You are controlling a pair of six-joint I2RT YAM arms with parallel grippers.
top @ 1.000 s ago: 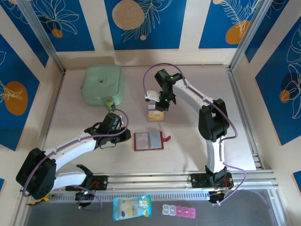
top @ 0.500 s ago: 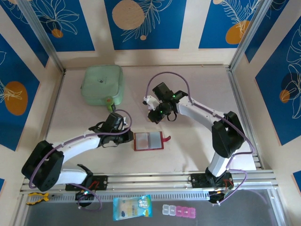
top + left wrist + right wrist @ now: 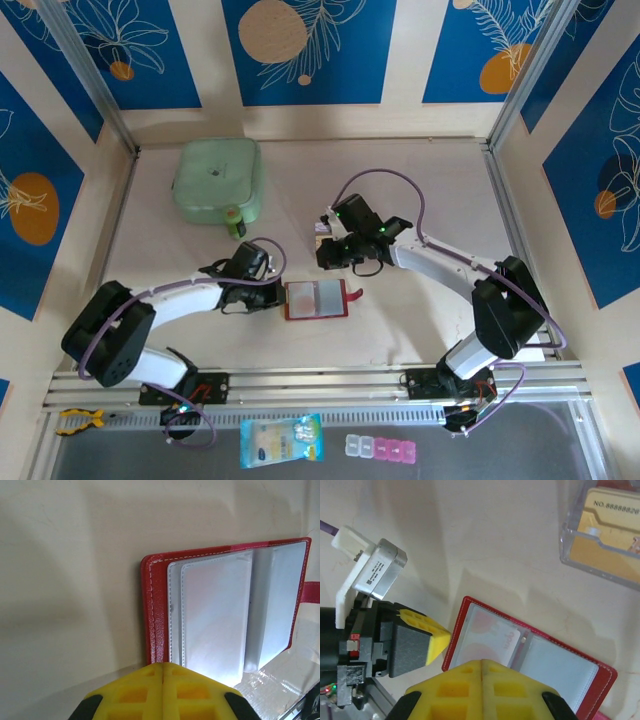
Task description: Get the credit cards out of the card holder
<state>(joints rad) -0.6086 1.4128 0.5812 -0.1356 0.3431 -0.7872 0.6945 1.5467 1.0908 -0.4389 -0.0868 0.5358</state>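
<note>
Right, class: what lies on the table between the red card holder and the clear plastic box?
Bare tabletop, as the right wrist view shows between the card holder and clear box; the shut right hand hovers above it.

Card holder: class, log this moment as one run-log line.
card holder: open, flat | left gripper: shut, beside its left edge | right gripper: shut, above it | card: in pocket
</note>
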